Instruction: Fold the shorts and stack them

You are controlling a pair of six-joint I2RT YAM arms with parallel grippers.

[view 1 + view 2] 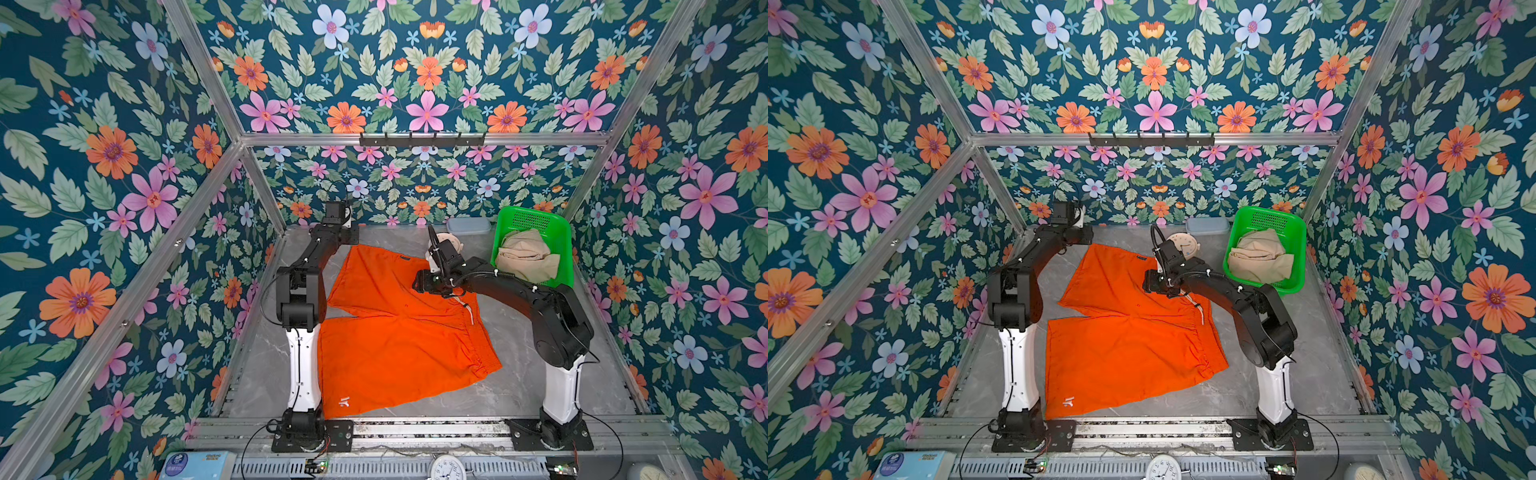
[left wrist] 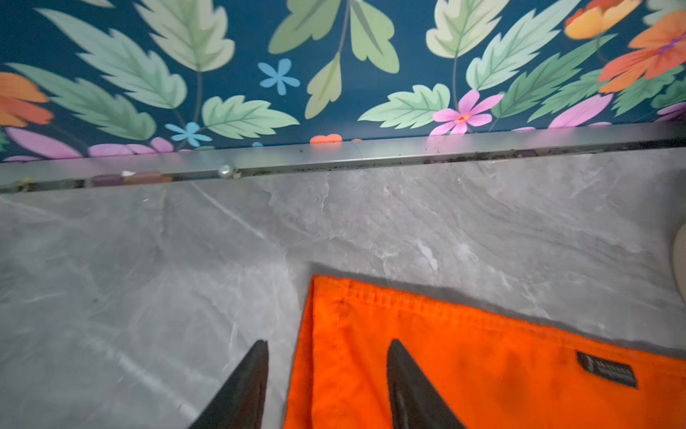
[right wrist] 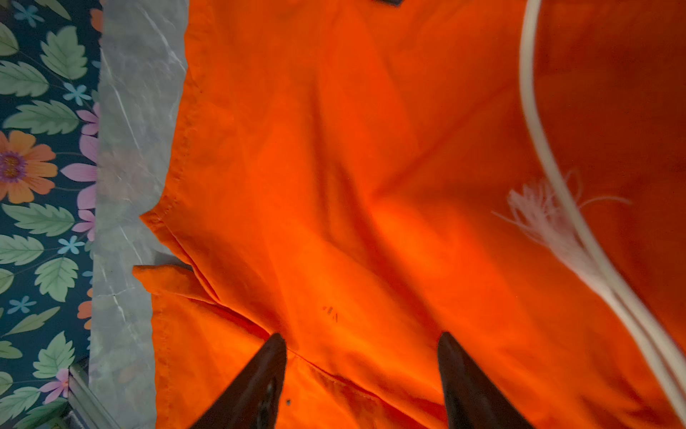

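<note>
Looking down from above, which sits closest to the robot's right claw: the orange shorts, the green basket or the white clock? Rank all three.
1. orange shorts: spread on the table, directly under the right gripper.
2. green basket: back right corner, beside that arm.
3. white clock: front edge, plainly farthest.

Orange shorts (image 1: 399, 332): thin woven cloth, matt, lightly creased, with neat stitching along the edge. Their white drawstring (image 3: 526, 93) is smooth cord, one end frayed to fluff. The table (image 1: 523, 386) has a grey marble-look top, smooth with a dull sheen. The green basket (image 1: 532, 220) is glossy perforated plastic, and the beige shorts (image 1: 523, 255) in it are soft matt cloth. The frame rail (image 2: 408, 152) is brushed metal, scuffed and grimy.
</note>
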